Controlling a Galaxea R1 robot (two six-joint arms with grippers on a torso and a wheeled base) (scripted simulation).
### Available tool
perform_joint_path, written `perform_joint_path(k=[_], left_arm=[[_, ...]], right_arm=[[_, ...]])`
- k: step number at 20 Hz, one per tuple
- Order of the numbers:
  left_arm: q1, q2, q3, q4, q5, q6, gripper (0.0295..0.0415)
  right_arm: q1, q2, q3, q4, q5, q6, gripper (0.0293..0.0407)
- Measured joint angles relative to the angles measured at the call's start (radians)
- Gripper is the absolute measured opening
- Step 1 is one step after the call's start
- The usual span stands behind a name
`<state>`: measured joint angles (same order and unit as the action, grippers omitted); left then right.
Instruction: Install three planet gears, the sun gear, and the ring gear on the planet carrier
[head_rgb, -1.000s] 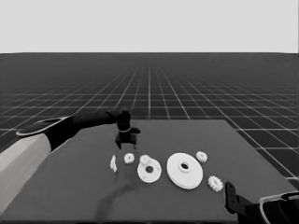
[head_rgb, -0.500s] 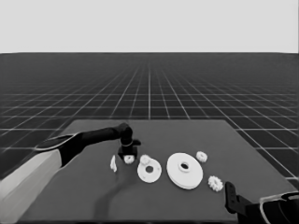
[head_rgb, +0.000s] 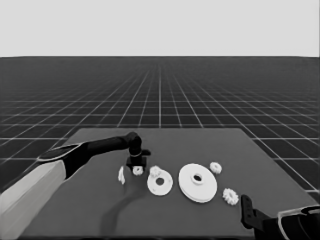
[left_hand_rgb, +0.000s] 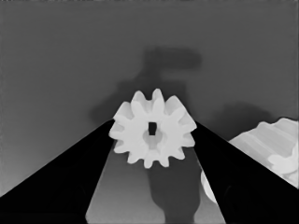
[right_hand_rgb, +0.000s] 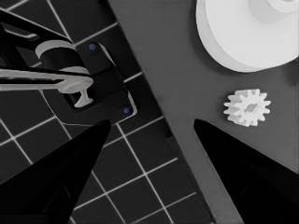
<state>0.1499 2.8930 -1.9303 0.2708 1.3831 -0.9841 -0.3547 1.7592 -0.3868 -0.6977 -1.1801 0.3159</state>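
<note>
- While the left arm reached in from the left edge of the head view, the left gripper (head_rgb: 136, 165) stood over the left-centre of the table (head_rgb: 100, 200), its fingers pointing down around a small gear (head_rgb: 138, 170).
- In the left wrist view that gear (left_hand_rgb: 153, 128) sat between the two black fingers (left_hand_rgb: 70, 182), each finger touching its teeth on one side, so the gripper was clamped on it; I could not tell whether the gear rested on the table or was just clear of it.
- Just left of the gripper stood the thin white piece (head_rgb: 121, 175), apart from the fingers.
- To the right of the held gear lay the smaller round part (head_rgb: 160, 183), flat on the table, with a second gear (head_rgb: 155, 171) at its far-left rim, touching or overlapping it.
- Further right lay the larger round part (head_rgb: 197, 182), close beside the smaller one but not touching it.
- A third gear (head_rgb: 215, 167) lay just beyond the larger round part's far-right rim, and a fourth gear (head_rgb: 230, 196) lay near its near-right rim.
- At the lower right corner the right gripper (head_rgb: 248, 214) waited off the table's near-right corner; in the right wrist view its fingers (right_hand_rgb: 56, 182) stood well apart, holding nothing, with the fourth gear (right_hand_rgb: 247, 108) and the larger round part's rim (right_hand_rgb: 224, 42) lying beyond them.
</note>
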Motion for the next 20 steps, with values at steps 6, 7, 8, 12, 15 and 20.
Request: perform_joint_path(k=[6,7,8,12,15,20], left_arm=[[-0.170,-0.059,0.162,-0.134,0.109,-0.080,0.0312],[-0.173,-0.059,0.162,-0.137,0.110,-0.080,0.0312],[-0.174,-0.059,0.163,-0.139,0.111,-0.080,0.0312],[-0.152,-0.032,0.458,-0.097,0.152,-0.407,0.0313],[-0.140,0.030,0.523,-0.084,0.175,-0.524,0.0312],[-0.138,0.045,0.532,-0.081,0.182,-0.550,0.0312]], right_arm=[[0.000,0.000,0.000,0.000,0.000,0.000,0.0385],[0.000,0.000,0.000,0.000,0.000,0.000,0.0385],[0.000,0.000,0.000,0.000,0.000,0.000,0.0385],[0.000,0.000,0.000,0.000,0.000,0.000,0.0385],[0.000,0.000,0.000,0.000,0.000,0.000,0.0385],[0.000,0.000,0.000,0.000,0.000,0.000,0.0385]])
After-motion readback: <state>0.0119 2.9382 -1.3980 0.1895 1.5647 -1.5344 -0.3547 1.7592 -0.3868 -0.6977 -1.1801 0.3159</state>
